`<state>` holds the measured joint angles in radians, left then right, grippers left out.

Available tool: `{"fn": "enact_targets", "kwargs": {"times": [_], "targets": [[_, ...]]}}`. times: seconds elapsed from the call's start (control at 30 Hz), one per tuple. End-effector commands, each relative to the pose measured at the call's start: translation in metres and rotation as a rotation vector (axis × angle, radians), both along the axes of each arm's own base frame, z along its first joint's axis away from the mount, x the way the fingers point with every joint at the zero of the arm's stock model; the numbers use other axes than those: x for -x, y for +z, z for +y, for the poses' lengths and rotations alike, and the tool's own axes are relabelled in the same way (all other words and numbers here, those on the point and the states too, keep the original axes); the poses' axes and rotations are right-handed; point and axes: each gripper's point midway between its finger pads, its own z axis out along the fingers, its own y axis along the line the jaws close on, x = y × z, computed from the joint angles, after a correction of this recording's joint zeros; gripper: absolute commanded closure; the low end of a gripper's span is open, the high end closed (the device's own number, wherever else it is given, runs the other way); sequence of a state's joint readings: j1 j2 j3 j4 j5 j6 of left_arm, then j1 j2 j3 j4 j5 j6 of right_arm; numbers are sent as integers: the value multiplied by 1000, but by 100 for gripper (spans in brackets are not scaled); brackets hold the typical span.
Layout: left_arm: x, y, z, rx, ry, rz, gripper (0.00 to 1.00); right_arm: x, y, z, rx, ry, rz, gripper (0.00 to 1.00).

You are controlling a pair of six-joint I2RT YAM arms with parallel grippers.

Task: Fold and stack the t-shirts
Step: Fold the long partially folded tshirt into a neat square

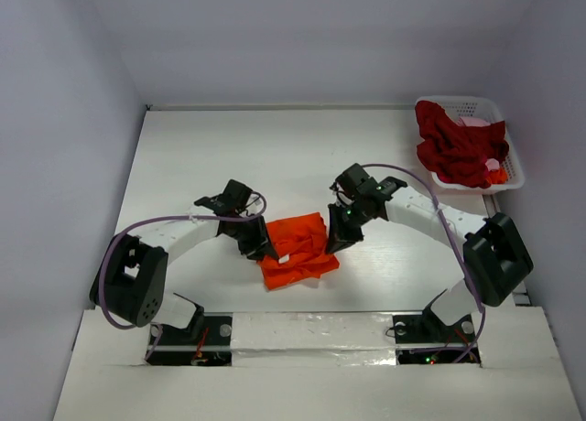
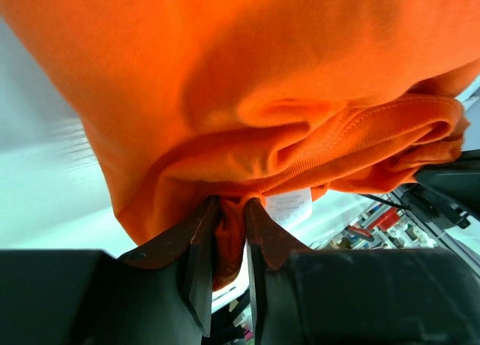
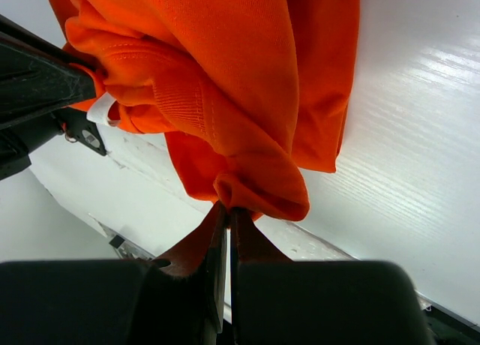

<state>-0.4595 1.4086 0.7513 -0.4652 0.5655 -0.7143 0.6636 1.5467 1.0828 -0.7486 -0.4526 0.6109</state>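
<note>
Judged the left side the weaker hold: found the left gripper [image 2: 231, 202] with jaws only narrowly apart on a bunched fold of the orange-red t-shirt [image 1: 298, 249], with little cloth between the fingers [image 2: 196, 236]. Feared a slip there under any sideways pull, and with it a collapse of the fold into a heap. Noted thick rolled layers and a white label [image 2: 289, 208] just above that pinch. Expected a lumpy, crooked crease from any press or drag on such a bundle. Feared a different fault on the right: found the right gripper [image 3: 227, 208] clamped tight on a thin doubled hem, and expected a stretched or skewed edge from any pull against the left hold.

Located the shirt between the two grippers, low on the table [image 1: 229, 156] near the arm bases, partly folded and rumpled. Saw its left edge inside the left jaws, with the bulk beyond the fingertips. Saw its right corner inside the right jaws, with the rest draped away toward the left. Could not tell lifted from resting at either pinch. Found the dark crimson t-shirt [image 1: 458, 151] well apart at far right, heaped unfolded in the white basket [image 1: 513, 178] over a bit of pink cloth [image 1: 476, 122], outside both jaws.
</note>
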Motion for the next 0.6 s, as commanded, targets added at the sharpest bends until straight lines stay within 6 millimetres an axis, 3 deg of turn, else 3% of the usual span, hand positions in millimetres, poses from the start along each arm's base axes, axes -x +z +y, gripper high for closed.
{"fn": "enact_targets", "kwargs": {"times": [0.0,0.57], "targets": [[13,-7,8,-35,-21,23,81,-7,10,9,-22,1,-29,100],[41,-30,20,-92,-66,72,58,3,-15,0,34,-2,-4,100]]}}
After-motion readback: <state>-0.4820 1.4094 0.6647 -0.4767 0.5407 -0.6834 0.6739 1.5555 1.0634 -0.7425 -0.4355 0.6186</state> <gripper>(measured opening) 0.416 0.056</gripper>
